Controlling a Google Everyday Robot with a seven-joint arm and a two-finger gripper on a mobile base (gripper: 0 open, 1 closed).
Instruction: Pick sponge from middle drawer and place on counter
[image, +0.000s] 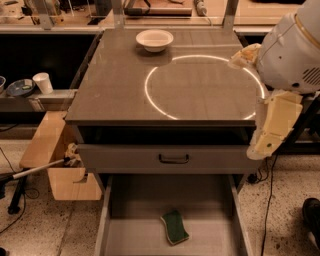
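Calls for a reach down and leftward from the claw (265, 135), hanging just off the table's (115, 95) front right corner, grip fully open. Ends at the sponge (175, 226), green face up on the open middle drawer's (130, 235) floor, long axis roughly front-to-back.

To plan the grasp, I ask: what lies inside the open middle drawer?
Only the sponge, green face up, on the middle drawer's floor; the drawer's front end is out of view. The end effector hangs right of the counter.
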